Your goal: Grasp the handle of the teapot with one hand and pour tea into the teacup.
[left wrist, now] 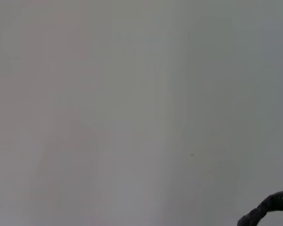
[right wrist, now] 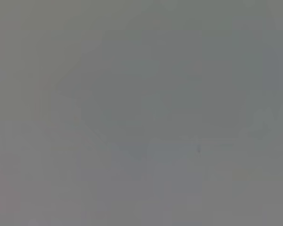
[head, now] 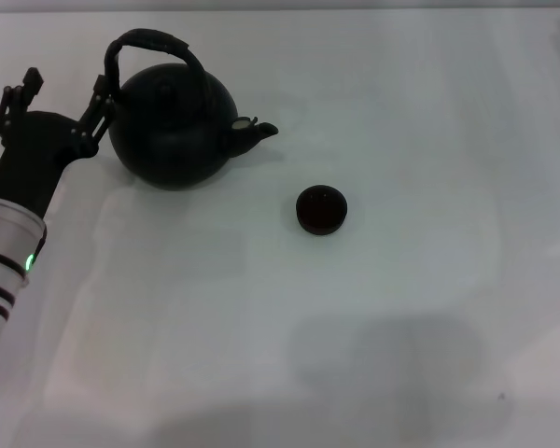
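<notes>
Head view, left to right: left gripper (head: 63, 99) spread wide beside the teapot (head: 173, 126), one finger (head: 101, 105) near the handle (head: 155, 42) base, clasping nothing; teacup (head: 321, 209) well apart off the spout on the table (head: 401, 308). Probably heavy, rigid, rough to grip; best taken at the arch top. Right gripper out of sight.

The teapot (head: 173, 131) stood upright in the upper left of the frame, round and matte black, its stubby spout pointing right. Its rough arched handle (head: 151, 42) rose over the lid. The teacup (head: 321, 209), small, dark and handleless, sat near centre, apart from the spout.
</notes>
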### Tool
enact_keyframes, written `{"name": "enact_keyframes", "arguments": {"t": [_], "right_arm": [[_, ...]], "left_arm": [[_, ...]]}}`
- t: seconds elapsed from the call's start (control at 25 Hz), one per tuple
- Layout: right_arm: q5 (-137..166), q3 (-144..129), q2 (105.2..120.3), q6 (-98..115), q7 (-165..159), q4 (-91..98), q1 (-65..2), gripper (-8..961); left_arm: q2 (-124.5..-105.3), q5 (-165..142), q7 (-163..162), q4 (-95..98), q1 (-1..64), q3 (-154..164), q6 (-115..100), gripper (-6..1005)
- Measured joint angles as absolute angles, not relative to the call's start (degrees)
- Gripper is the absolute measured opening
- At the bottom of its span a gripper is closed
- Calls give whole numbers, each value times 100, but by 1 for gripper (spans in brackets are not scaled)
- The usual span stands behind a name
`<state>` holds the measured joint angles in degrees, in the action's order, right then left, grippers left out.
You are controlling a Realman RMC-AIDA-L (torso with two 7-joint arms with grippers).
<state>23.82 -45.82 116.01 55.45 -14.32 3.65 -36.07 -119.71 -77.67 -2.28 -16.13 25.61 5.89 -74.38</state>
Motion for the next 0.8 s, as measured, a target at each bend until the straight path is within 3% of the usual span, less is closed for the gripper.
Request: {"name": "enact_keyframes", "arguments": {"t": [0.8], "right_arm": [[2425, -4596, 11619, 5546, -1432, 308, -3586, 860]], "left_arm": [[-11936, -6890, -738, -1110, 2381, 518, -7985, 840]]}}
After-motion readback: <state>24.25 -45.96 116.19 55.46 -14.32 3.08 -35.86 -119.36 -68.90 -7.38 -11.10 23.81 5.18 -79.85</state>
